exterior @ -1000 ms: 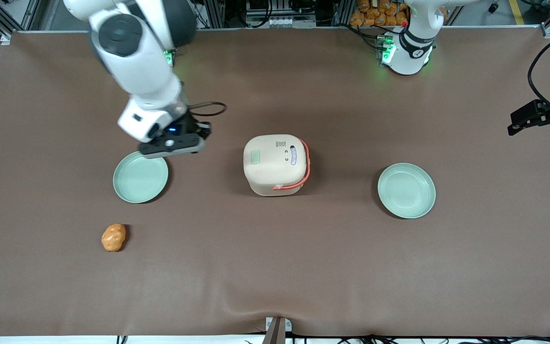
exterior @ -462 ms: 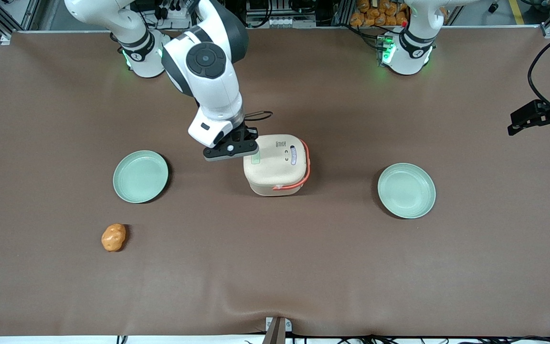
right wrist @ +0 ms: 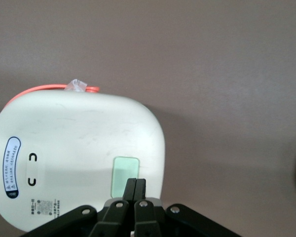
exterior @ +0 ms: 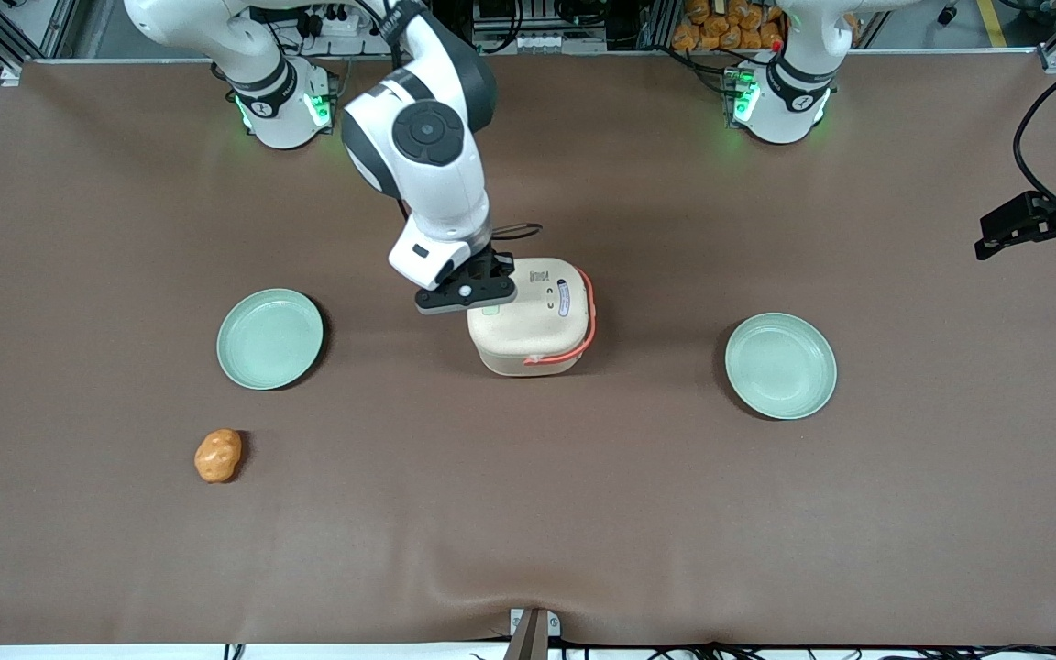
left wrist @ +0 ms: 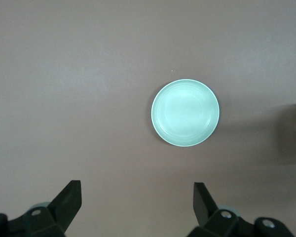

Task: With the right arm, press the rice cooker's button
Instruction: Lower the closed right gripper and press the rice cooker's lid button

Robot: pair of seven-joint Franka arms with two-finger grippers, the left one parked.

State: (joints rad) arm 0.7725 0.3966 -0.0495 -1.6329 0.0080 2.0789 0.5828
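Mid-worktop (exterior: pixel 583 513) in the front view: right arm (exterior: pixel 427 156) reaches out over the rice cooker (exterior: pixel 533 316), hand (exterior: pixel 478 298) above the lid edge toward the working arm's end, hiding most of the button (exterior: pixel 489 310). One green plate (exterior: pixel 269 338) sits well clear of the hand toward the working arm's end, orange lump (exterior: pixel 218 456) nearer the camera than that.

Right wrist view: hand (right wrist: pixel 134 193) fingers pressed together, tips just over the edge of the button (right wrist: pixel 125 170) on the rice cooker (right wrist: pixel 74 153) lid. Contact unclear.

Left wrist view: second plate (left wrist: pixel 185 112), alone on the worktop (left wrist: pixel 79 98).
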